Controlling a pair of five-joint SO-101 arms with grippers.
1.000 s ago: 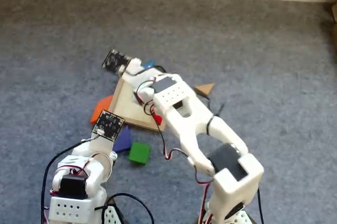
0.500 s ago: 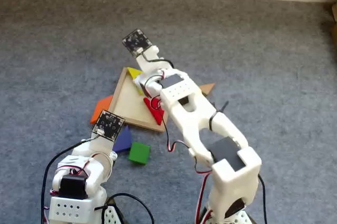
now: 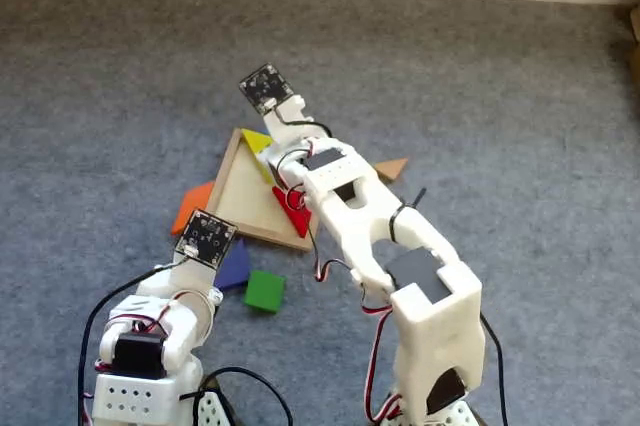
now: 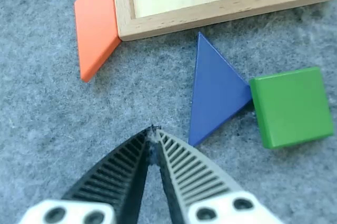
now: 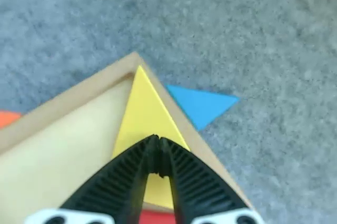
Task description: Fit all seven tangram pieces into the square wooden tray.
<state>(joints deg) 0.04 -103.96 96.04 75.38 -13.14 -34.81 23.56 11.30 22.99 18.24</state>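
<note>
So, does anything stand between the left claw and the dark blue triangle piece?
Nothing visible does: only bare grey carpet separates the left claw from the dark blue triangle piece. The green square block lies beyond it.

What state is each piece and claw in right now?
Wooden tray: partly filled.
Yellow triangle: in tray corner.
Red triangle: in tray.
Orange piece: outside, beside tray.
Dark blue triangle: outside, on carpet.
Green square: outside, on carpet.
Light blue triangle: outside, beside tray.
Tan triangle: outside.
Left gripper: shut, empty.
Right gripper: shut, empty.
</note>
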